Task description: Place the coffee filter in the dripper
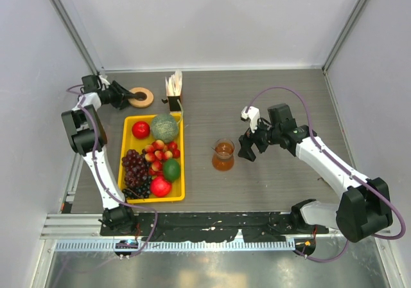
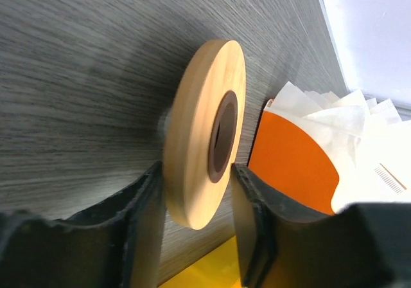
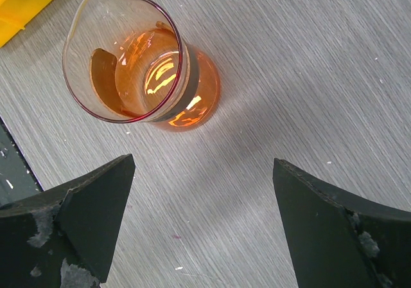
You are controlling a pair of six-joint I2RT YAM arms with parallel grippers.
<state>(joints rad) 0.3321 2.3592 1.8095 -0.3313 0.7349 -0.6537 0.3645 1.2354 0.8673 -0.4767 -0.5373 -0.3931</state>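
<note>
The dripper (image 1: 140,97) lies at the back left of the table, showing a tan ring collar with a dark centre hole. In the left wrist view its collar (image 2: 205,127) stands edge-on between my fingers. My left gripper (image 1: 131,96) (image 2: 196,167) is closing on the dripper's collar, one finger at each face. No single coffee filter shows apart from the upright bundle of white papers (image 1: 174,85) (image 2: 334,117) just right of the dripper. My right gripper (image 1: 247,148) (image 3: 204,159) is open and empty, well above the table beside the glass jug.
The glass jug of amber liquid (image 1: 223,154) (image 3: 141,63) stands mid-table, just left of my right gripper. A yellow tray (image 1: 126,134) of fruit lies in front of the dripper and the bundle. The bundle's holder looks orange (image 2: 289,156) in the left wrist view.
</note>
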